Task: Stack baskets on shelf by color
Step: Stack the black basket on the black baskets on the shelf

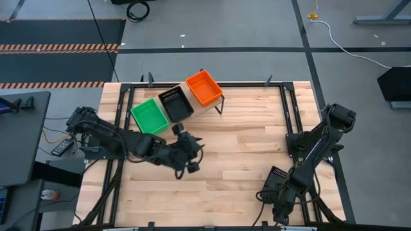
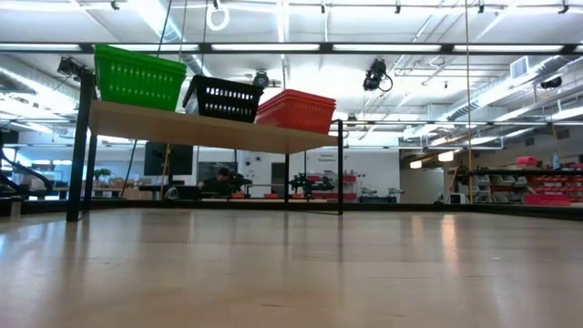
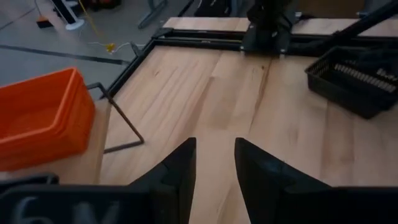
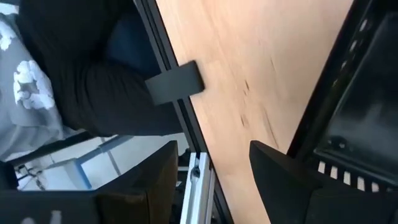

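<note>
In the high view the shelf [image 1: 215, 102] is sitting in the upper middle of the frame, angled, and carrying a green basket [image 1: 149, 116], a black basket [image 1: 176, 104] and an orange basket [image 1: 204, 88] in a row; how many are nested in each pile cannot be told from above. The left end effector [image 1: 190, 158] is hovering over bare counter [image 1: 244, 154] near the centre of the frame, just below the shelf, with its fingers [image 3: 180, 171] parted and grasping nothing in its own wrist view. The right end effector [image 1: 281, 212] is waiting at the lower right of the frame, released and empty, and one more black basket [image 1: 275, 181] is lying just beside that arm, near the counter's right rail. That stray basket seems to be the remaining work, and it is lying well apart from the shelf. The risks are these: the right arm is crowding the basket, so a reach may be nudging it against the rail; a pinch on the thin mesh wall may be tilting the basket and letting it slip; and lowering it onto the black pile off-square may be catching a rim and shoving the neighbouring green or orange pile toward the shelf edge.
</note>
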You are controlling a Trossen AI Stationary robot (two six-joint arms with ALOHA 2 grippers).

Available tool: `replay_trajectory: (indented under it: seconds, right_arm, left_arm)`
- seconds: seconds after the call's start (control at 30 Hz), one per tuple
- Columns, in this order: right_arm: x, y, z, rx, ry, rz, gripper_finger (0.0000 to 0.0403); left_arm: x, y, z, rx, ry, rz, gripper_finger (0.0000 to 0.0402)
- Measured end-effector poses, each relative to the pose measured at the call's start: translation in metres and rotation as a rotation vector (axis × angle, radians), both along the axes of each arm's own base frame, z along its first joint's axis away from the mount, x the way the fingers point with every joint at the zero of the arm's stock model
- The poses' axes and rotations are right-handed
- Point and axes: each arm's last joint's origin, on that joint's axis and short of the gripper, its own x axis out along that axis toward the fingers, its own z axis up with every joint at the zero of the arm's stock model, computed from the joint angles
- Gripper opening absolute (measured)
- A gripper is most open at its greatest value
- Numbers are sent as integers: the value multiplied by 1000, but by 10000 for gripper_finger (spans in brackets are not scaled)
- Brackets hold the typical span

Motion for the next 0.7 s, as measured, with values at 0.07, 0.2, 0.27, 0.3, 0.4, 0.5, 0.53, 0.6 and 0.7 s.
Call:
replay_trajectory:
  seconds: [0.07, 0.2, 0.27, 0.3, 0.4, 0.5, 0.53, 0.6, 0.7]
  right_arm:
    - [0, 1, -1, 7, 19, -6, 206]
    - [-1, 0, 4, 26, 19, -21, 206]
    - [-2, -2, 8, 34, 22, -33, 206]
    - [-2, -2, 9, 35, 27, -36, 206]
    - [-3, -5, 17, 54, 16, -36, 206]
    - [-3, -11, 21, 44, 21, -54, 205]
    - [-4, -14, 22, 33, 28, -60, 205]
    - [-3, -19, 24, 14, 41, -72, 205]
    - [-6, -26, 21, -62, 67, -94, 205]
  left_arm:
    - [8, 4, -5, 11, 8, 5, 117]
    - [26, 6, -22, 25, 21, 17, 117]
    - [36, 5, -34, 41, 37, 16, 117]
    - [40, 5, -40, 64, 61, 4, 117]
    - [48, 8, -49, 81, 106, -45, 117]
    - [50, 11, -49, 54, 97, -55, 117]
    - [51, 11, -48, 47, 92, -58, 117]
    - [51, 11, -48, 41, 86, -63, 117]
    - [51, 7, -45, 28, 62, -78, 117]
